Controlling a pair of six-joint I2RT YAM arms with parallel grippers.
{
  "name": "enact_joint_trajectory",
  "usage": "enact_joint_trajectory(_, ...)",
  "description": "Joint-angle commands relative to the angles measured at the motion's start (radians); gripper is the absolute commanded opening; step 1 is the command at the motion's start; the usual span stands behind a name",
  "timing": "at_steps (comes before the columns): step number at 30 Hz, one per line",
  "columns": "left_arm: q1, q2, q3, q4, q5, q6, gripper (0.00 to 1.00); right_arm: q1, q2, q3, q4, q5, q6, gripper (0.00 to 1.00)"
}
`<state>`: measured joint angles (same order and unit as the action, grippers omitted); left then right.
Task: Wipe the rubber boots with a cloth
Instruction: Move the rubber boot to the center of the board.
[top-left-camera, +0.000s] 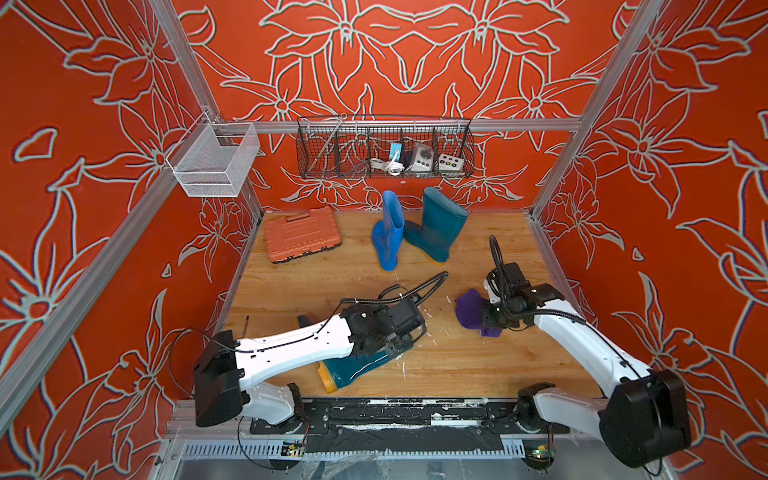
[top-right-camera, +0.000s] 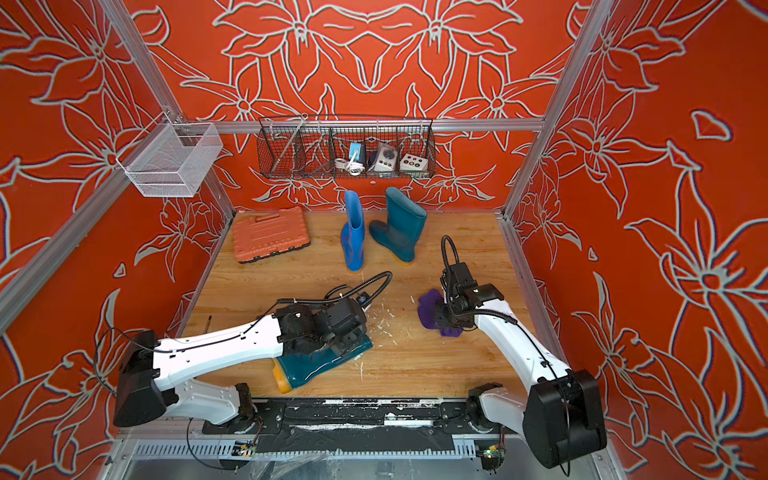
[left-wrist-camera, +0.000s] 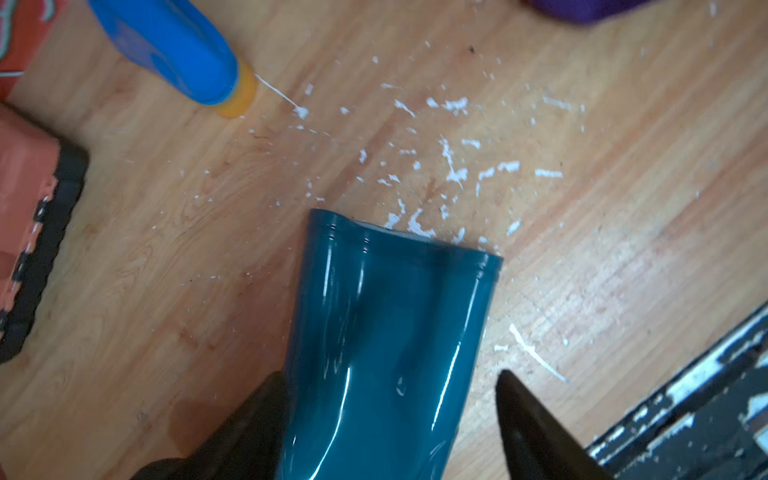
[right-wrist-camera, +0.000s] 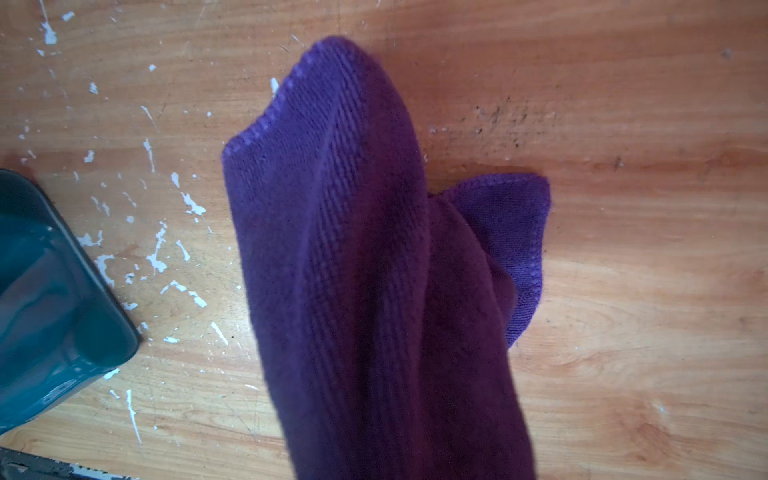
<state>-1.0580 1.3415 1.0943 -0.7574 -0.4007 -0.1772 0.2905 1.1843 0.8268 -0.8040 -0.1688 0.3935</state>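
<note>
One dark teal rubber boot (top-left-camera: 353, 372) (top-right-camera: 316, 365) lies on its side near the table's front, its yellow sole toward the front edge. My left gripper (left-wrist-camera: 390, 374) (top-left-camera: 390, 345) is open and straddles this boot's shaft (left-wrist-camera: 386, 332); one finger (left-wrist-camera: 523, 411) stands clear of it. A bright blue boot (top-left-camera: 388, 232) (top-right-camera: 353, 232) and a second teal boot (top-left-camera: 436, 226) (top-right-camera: 401, 224) stand upright at the back. My right gripper (top-left-camera: 488, 320) (top-right-camera: 444, 318) is shut on the purple cloth (right-wrist-camera: 353, 249) (top-left-camera: 469, 309), which hangs just above the wood and hides the fingers.
An orange tool case (top-left-camera: 301, 235) lies at the back left. A black wire basket (top-left-camera: 384, 153) and a white mesh basket (top-left-camera: 214, 160) hang on the frame rails. White flecks (left-wrist-camera: 453, 174) dot the wooden table (top-left-camera: 478, 365). A black rail (top-left-camera: 395, 411) runs along the front edge.
</note>
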Motion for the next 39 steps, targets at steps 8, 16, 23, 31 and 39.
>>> enact_joint_trajectory(8, 0.543, -0.241, -0.093, -0.312, 0.192, -0.508, 0.79, 0.082, 0.022, 0.07, -0.006, -0.049, 0.001, 0.0)
enact_joint_trajectory(16, 0.715, -0.304, -0.263, -0.326, 0.361, -0.614, 0.8, 0.273, 0.121, 0.106, 0.065, -0.048, 0.059, 0.0)
enact_joint_trajectory(23, 0.747, -0.311, -0.342, -0.272, 0.459, -0.645, 0.81, 0.312, 0.171, 0.138, 0.078, -0.058, 0.056, 0.0)
enact_joint_trajectory(31, 0.75, -0.291, -0.453, -0.006, 0.653, -0.654, 0.52, 0.312, 0.091, 0.15, 0.08, 0.006, 0.084, 0.0)
enact_joint_trajectory(39, 0.683, -0.193, -0.395, 0.158, 0.74, -0.653, 0.0, 0.309, 0.011, 0.227, 0.022, 0.065, 0.074, 0.0)
